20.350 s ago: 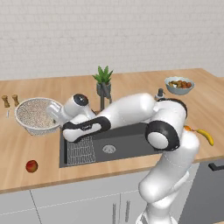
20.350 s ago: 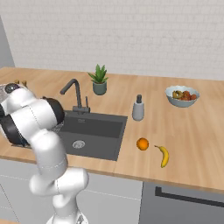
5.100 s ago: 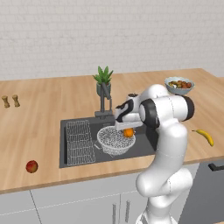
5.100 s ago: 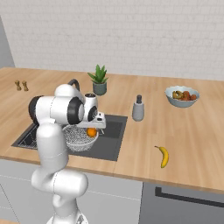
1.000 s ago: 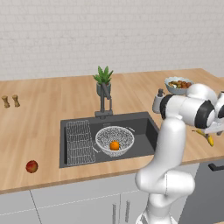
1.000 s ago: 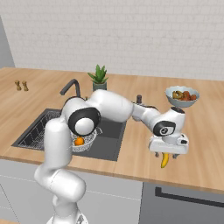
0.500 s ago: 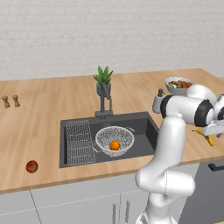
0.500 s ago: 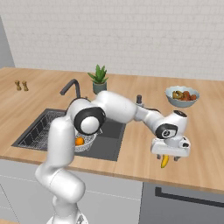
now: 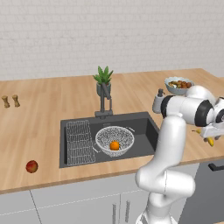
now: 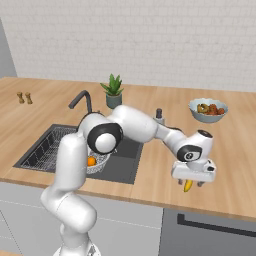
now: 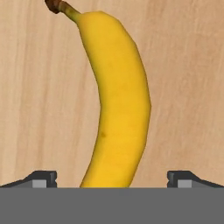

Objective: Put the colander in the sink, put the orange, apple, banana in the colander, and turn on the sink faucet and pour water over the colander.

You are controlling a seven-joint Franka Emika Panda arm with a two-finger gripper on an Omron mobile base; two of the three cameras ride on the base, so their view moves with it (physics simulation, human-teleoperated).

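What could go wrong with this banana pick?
1. The open claw straddles the banana, which lies on the counter and curves, so the pads may close off-centre and spin it.
2. The apple waits left of the sink, a long swing away.

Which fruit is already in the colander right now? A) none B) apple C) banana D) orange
D: the orange lies inside the colander in the sink, while the apple sits on the counter left of the sink and the banana lies on the counter under the open tool.
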